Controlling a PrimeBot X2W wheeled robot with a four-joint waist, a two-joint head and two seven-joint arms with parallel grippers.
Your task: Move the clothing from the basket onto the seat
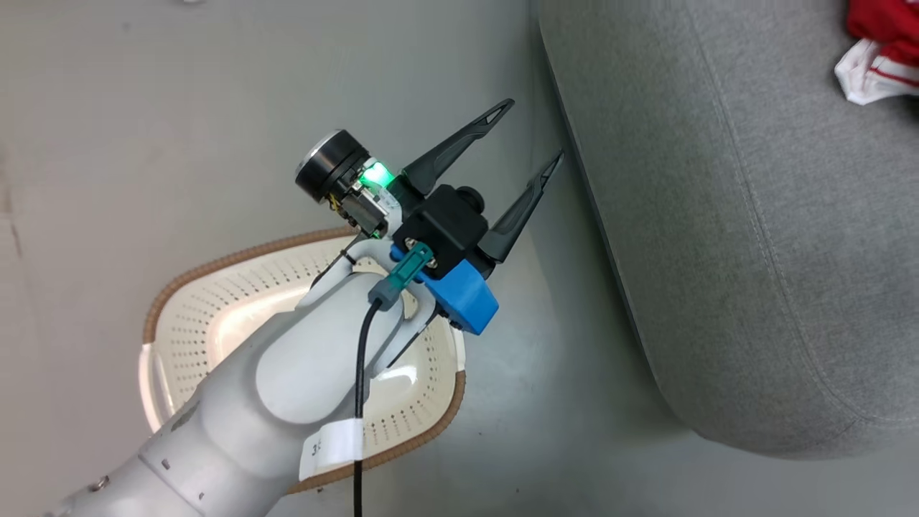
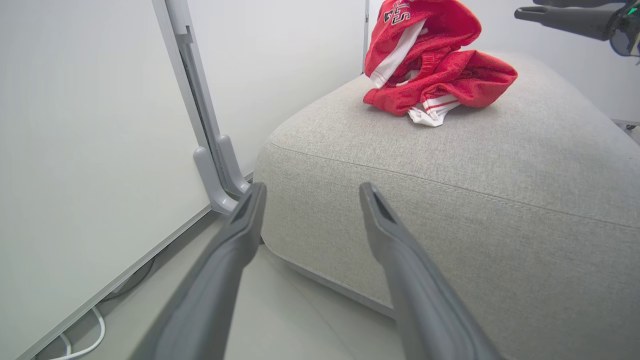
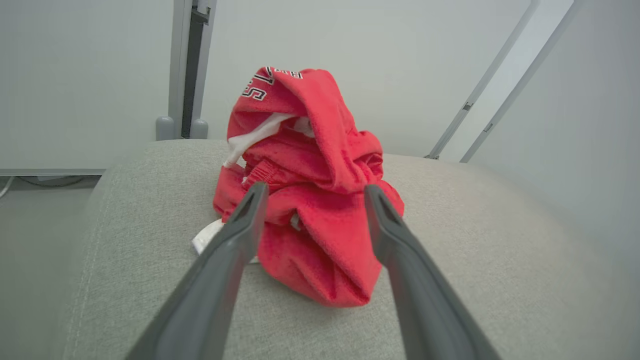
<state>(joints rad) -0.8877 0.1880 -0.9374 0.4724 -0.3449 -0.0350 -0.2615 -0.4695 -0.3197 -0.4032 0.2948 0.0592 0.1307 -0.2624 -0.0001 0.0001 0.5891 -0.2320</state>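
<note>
The red clothing (image 3: 320, 140) with white trim and black-and-white lettering lies heaped on the light grey seat (image 3: 475, 240). My right gripper (image 3: 316, 190) is open just in front of the heap, and the cloth rests on the cushion, not in the fingers. In the head view the clothing (image 1: 883, 50) sits at the seat's (image 1: 754, 215) far right. My left gripper (image 1: 535, 129) is open and holds nothing. It hovers over the floor between the seat's edge and the cream basket (image 1: 208, 309), whose middle my forearm hides. The left wrist view shows the left gripper (image 2: 312, 190), the clothing (image 2: 430, 65), and a right gripper finger (image 2: 565, 20).
A white wall panel on a grey post and foot (image 2: 215, 175) stands to the left of the seat (image 2: 450, 165), with a white cable (image 2: 90, 340) on the floor beneath it. Grey floor (image 1: 546, 402) runs between basket and seat.
</note>
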